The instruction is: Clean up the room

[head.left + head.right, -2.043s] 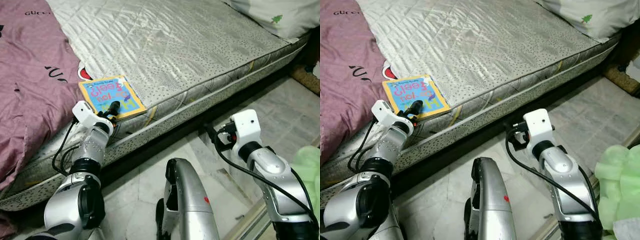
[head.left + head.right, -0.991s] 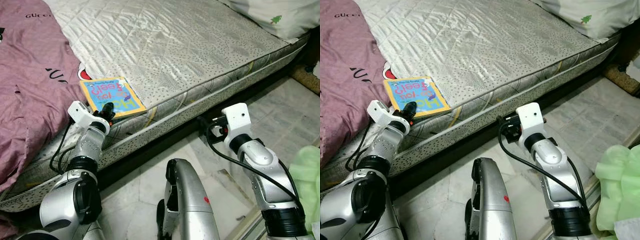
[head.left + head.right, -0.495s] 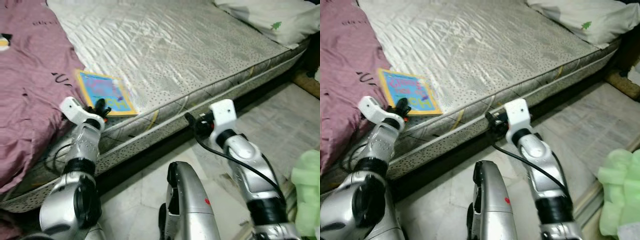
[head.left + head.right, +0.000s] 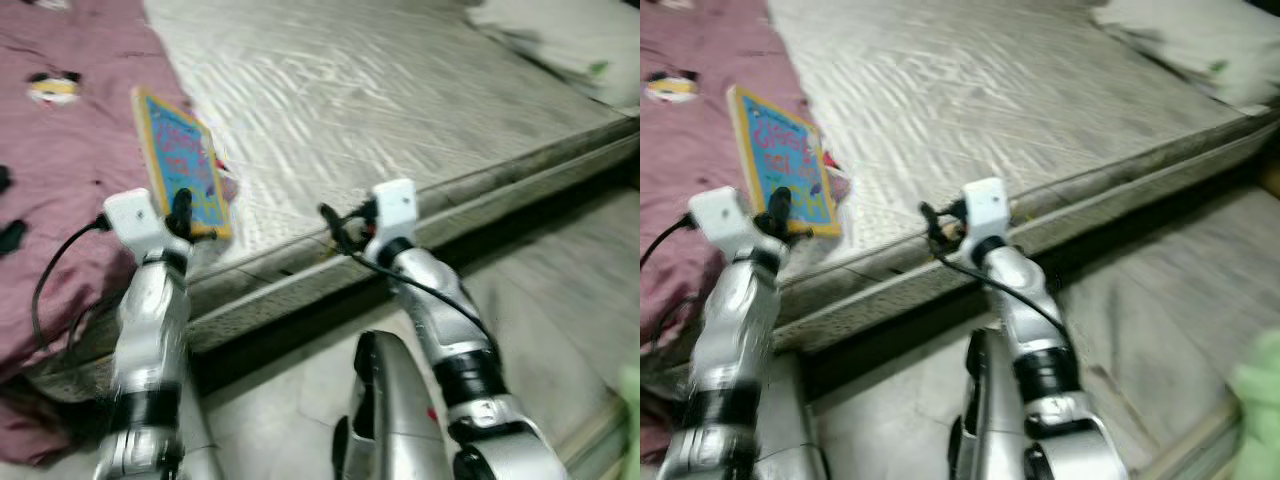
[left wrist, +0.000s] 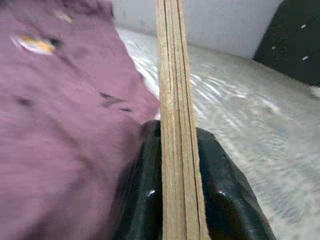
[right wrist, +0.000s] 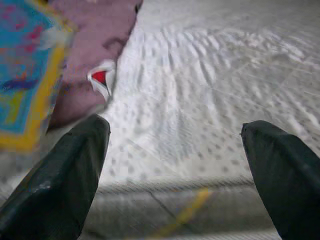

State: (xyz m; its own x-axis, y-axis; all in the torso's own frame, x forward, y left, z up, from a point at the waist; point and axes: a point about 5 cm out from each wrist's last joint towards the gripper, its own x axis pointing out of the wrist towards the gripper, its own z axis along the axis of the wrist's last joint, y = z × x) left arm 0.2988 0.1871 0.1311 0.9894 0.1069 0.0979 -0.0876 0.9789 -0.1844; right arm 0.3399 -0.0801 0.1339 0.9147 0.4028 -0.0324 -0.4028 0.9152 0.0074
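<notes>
Left gripper (image 4: 183, 205) is clamped on the lower edge of the book (image 4: 181, 167), holding it upright and clear of the mattress (image 4: 400, 90) beside the purple blanket (image 4: 60, 150), while the right gripper (image 4: 330, 222) hangs with fingers spread wide just at the mattress edge, holding nothing. Pickup looks done; my read is carrying the book off and putting it away is all still to do, plus the blanket and pillow (image 4: 560, 45) farther back. Left wrist view gives the book (image 5: 174, 125) edge-on, pinched between both fingers (image 5: 220, 195); head views are motion-blurred but show cover and layout.
</notes>
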